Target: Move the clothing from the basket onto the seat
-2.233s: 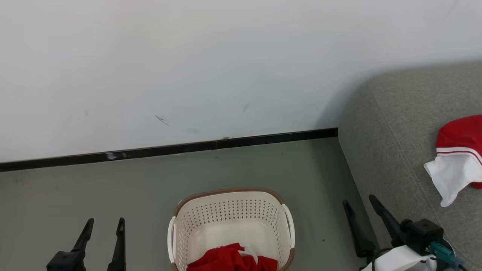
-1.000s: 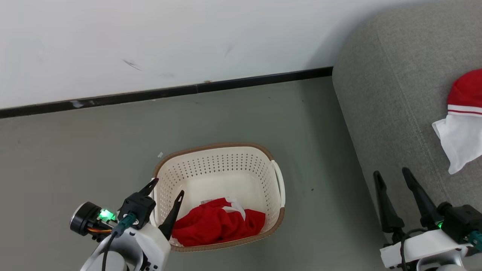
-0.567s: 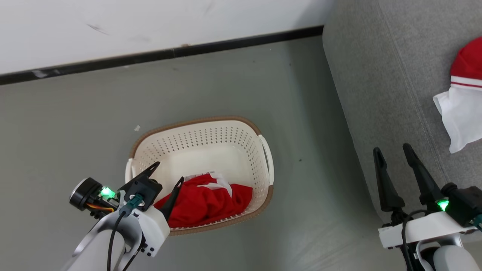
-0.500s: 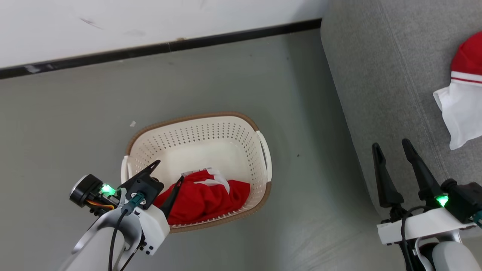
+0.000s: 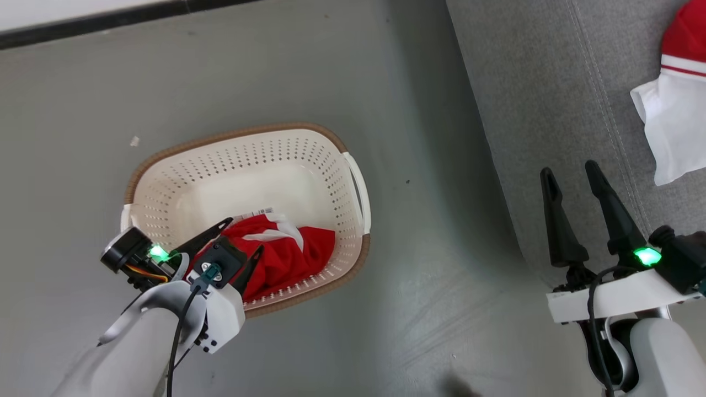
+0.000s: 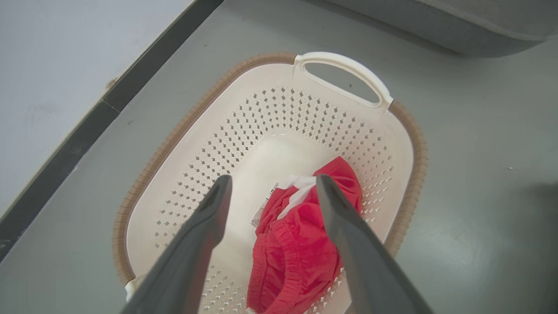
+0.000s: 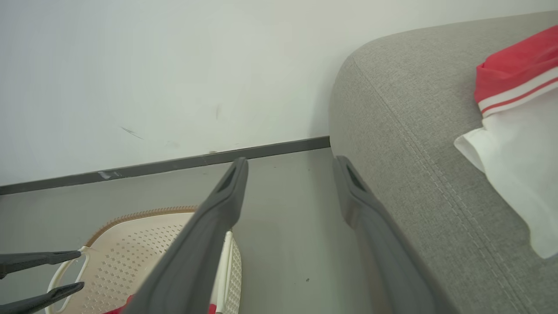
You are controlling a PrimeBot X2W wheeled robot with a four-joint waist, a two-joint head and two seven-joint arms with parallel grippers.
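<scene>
The basket is seen on the grey floor, just left of the seat. A red garment with a white strip is bunched in the basket's near right part, against the perforated wall. A sticker on the basket's bottom is partly covered by it.

The left end effector is held over the basket's near left side, its fingers spread wide and pointed at the garment. In the left wrist view the garment is framed between the two fingers; nothing is pinched, and contact with the fabric cannot be told.

The right end effector is held over the seat's front edge, fingers likewise spread and empty. A second garment, red with a white section and striped trim, is laid on the seat, apart from those fingers.
</scene>
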